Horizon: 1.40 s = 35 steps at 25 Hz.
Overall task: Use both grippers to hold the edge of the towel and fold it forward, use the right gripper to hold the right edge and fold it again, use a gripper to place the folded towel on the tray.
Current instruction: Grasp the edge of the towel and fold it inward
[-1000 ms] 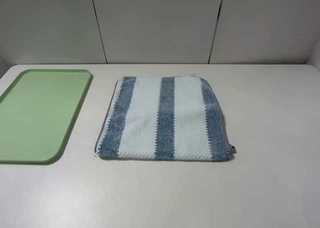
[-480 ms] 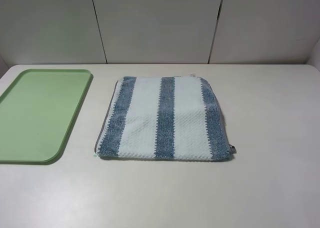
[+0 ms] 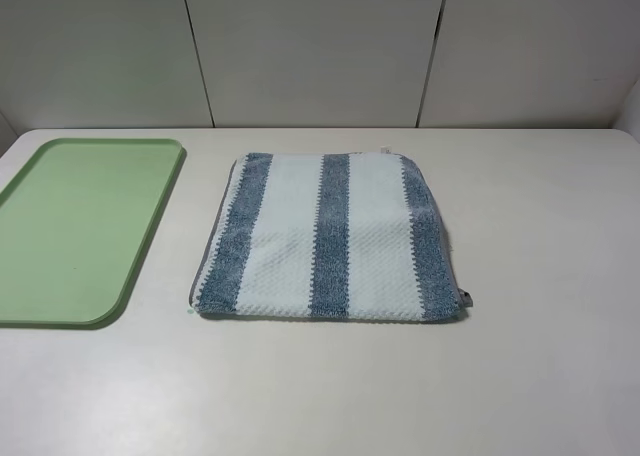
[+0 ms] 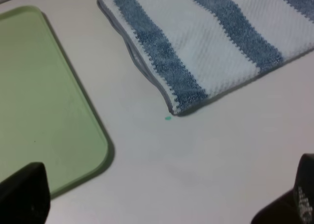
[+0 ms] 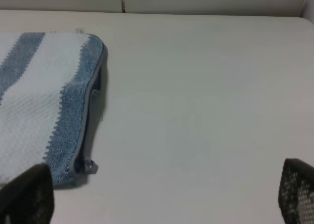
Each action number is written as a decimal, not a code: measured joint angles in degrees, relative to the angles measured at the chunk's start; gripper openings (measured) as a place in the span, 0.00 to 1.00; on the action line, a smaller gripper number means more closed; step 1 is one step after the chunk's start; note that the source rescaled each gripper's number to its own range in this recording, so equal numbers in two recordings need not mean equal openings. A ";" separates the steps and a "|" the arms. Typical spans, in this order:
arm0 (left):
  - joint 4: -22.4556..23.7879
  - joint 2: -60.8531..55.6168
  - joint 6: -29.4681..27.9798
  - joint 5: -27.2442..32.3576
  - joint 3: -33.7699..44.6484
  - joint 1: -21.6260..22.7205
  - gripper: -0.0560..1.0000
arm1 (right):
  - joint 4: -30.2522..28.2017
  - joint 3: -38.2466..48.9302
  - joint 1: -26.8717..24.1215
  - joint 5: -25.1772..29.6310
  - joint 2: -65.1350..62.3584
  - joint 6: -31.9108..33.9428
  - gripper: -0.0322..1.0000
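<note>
My left gripper (image 4: 162, 192) and right gripper (image 5: 162, 193) are both spread wide with nothing in them, hanging over the bare table (image 3: 540, 296). Just past them the striped towel (image 3: 330, 238) lies flat on the table. It looks doubled over, with its grey hem (image 5: 87, 111) stacked along the side. The tray (image 3: 80, 226) sits just left of it, not touching.

Towel (image 3: 330, 238) nubby terry cloth; tray (image 3: 75, 231) smooth plastic; table (image 3: 540, 236) matt.
</note>
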 joint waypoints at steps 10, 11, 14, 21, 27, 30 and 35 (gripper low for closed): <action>0.00 14.04 1.47 0.00 0.00 0.00 1.00 | 3.03 0.00 0.00 0.00 0.64 -1.59 1.00; 0.00 15.63 2.26 0.00 0.00 0.00 1.00 | 3.33 0.00 0.00 0.01 1.72 -2.19 1.00; 0.35 20.10 5.23 0.33 -0.51 0.00 1.00 | 4.12 0.00 0.00 0.01 6.95 -5.25 1.00; 1.09 26.65 6.84 0.76 -3.28 -0.23 1.00 | 6.89 -2.20 3.39 0.48 19.66 -13.35 1.00; 3.09 29.95 8.81 1.28 -4.07 -5.60 1.00 | 5.03 -6.95 13.43 0.42 27.16 -15.20 1.00; 5.13 31.95 8.97 1.54 -4.07 -10.11 1.00 | 2.52 -8.09 18.16 0.42 30.40 -15.96 1.00; 9.33 35.53 9.07 1.92 -4.07 -17.68 1.00 | -1.45 -8.55 25.08 -0.28 34.35 -17.17 1.00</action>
